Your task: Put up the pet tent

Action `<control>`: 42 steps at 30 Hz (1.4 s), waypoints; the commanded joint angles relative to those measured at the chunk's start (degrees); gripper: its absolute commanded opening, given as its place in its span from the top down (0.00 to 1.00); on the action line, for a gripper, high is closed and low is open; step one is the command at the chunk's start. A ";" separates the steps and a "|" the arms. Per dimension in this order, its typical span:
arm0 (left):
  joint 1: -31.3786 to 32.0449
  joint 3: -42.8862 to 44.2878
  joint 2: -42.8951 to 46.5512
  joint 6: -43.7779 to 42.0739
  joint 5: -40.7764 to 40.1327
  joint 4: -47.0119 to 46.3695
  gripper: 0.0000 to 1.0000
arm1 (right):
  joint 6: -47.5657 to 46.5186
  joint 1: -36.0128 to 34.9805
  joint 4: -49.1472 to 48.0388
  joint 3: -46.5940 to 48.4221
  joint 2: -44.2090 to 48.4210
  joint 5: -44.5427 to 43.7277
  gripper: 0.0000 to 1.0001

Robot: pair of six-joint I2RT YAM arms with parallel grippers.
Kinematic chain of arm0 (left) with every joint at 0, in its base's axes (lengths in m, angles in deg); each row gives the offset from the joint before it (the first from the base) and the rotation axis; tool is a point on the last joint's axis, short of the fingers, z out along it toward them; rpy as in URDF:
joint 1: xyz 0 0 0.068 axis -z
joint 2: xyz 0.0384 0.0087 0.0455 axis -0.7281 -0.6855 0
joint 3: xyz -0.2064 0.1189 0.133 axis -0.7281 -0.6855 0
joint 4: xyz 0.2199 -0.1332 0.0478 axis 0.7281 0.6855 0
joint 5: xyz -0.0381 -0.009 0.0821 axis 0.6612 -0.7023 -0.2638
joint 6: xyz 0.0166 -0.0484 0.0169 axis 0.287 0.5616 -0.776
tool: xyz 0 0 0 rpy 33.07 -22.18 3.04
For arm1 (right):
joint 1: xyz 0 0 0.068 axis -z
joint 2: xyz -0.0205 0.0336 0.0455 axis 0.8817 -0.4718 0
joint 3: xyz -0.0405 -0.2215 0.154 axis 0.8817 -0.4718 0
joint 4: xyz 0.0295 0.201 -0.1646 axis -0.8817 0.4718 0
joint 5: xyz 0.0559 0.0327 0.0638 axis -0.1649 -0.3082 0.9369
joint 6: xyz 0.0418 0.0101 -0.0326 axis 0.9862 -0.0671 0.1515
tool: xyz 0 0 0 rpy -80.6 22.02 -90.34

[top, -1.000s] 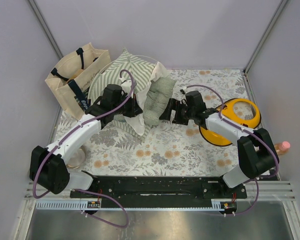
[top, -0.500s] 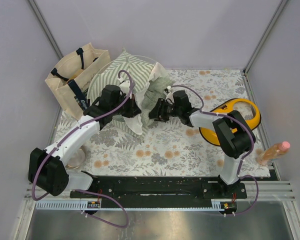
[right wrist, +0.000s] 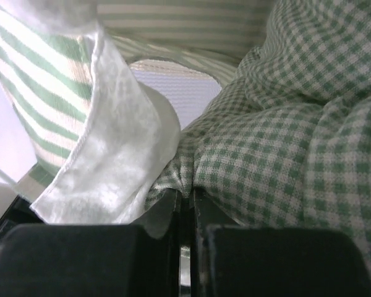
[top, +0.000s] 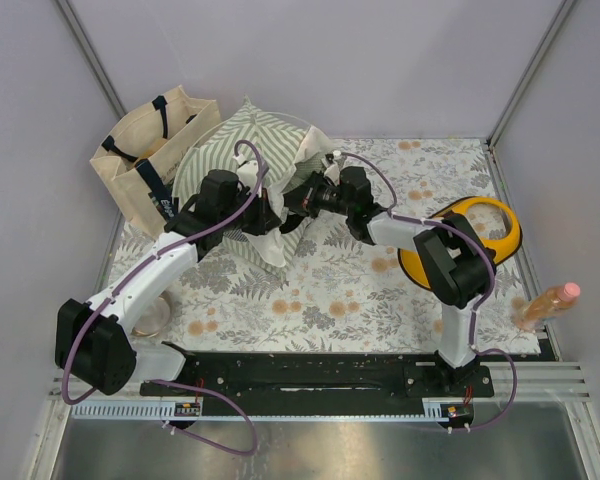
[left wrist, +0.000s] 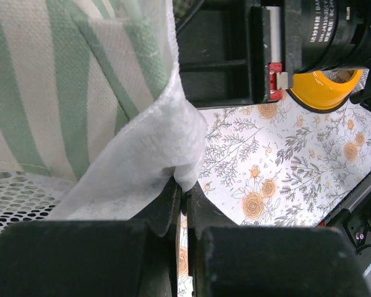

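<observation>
The overhead view hides both grips, but the wrist views show the left gripper (left wrist: pixel 184 207) pinching the white flap (left wrist: pixel 142 164) of the tent (left wrist: pixel 49 93) and the right gripper (right wrist: pixel 187 207) pinching the checked cushion (right wrist: pixel 284 124).

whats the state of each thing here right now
green-and-white striped fabric pet tent: rumpled, white flap pinched
green checked quilted cushion: bunched up against the tent
beige canvas tote bag: upright, open
orange bottle with pink cap: tilted
left end effector: shut on the tent's white flap
right end effector: shut on the cushion's edge
</observation>
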 commanded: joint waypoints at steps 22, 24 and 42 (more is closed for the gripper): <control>0.68 -0.74 1.44 3.92 13.60 -3.67 1.00 | -26.86 -5.52 41.83 0.73 13.95 -20.34 0.32; 0.68 -0.66 1.35 3.21 13.25 -3.06 1.00 | -27.38 -4.64 43.33 -1.02 17.11 -23.15 0.23; 0.68 -1.45 1.70 1.28 11.31 0.11 1.00 | -36.95 -0.51 40.03 7.49 10.80 -51.21 0.33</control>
